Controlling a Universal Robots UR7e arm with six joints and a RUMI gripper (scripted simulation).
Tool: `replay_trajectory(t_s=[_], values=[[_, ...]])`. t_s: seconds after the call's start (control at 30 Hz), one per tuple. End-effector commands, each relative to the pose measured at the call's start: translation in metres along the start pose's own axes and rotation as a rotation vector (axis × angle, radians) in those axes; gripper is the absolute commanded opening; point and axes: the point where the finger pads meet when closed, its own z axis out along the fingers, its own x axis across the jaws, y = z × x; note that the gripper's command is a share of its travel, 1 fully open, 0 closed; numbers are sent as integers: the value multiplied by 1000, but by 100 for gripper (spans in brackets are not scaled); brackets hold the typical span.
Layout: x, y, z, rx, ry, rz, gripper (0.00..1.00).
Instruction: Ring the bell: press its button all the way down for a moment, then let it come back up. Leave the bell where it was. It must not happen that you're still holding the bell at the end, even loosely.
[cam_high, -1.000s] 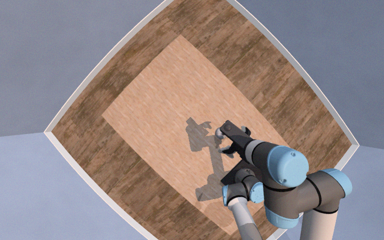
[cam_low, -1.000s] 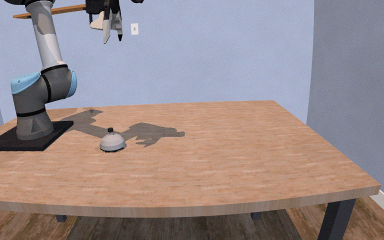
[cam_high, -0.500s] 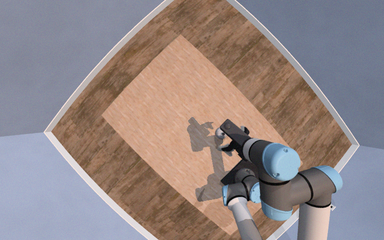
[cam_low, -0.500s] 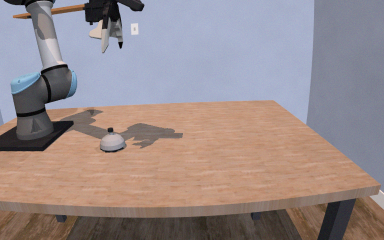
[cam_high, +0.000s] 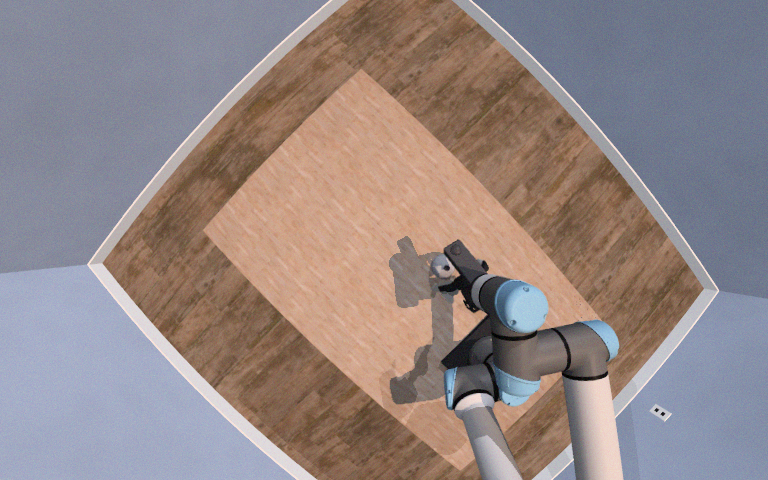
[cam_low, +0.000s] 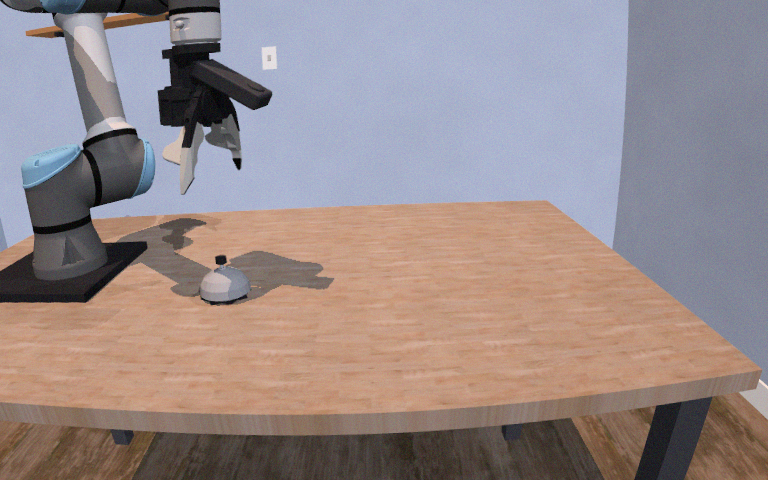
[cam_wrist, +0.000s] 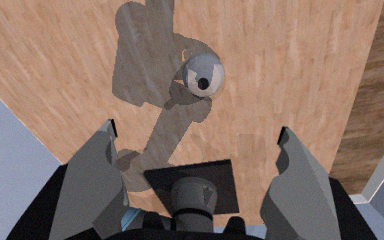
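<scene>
Exterior view: black two-jaw gripper (cam_low: 210, 169) spread wide, empty, well above small grey domed bell (cam_low: 224, 285) on wooden surface (cam_low: 453, 294); black button (cam_low: 220, 259) seemingly unpressed, pressing remains.

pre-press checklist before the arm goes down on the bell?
1. Two-jaw gripper empty, jaws wide apart: ok.
2. Small black button up, untouched: ok.
3. Grey dome-shaped bell upright on the light wooden table: ok.
4. Gripper well above the bell, air between them: ok.
5. Fingertip lined up over the button: not ok; in the wrist view the bell sits ahead of the fingers, not under one.
6. Jaws closed to make one pressing tip: not ok, if that is the plan.
</scene>
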Motion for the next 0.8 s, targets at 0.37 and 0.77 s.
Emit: replay_trajectory(t_s=[0.37, 0.77], values=[[7, 3, 35, 31, 19, 80, 0], [7, 2, 34, 32, 19, 80, 0]])
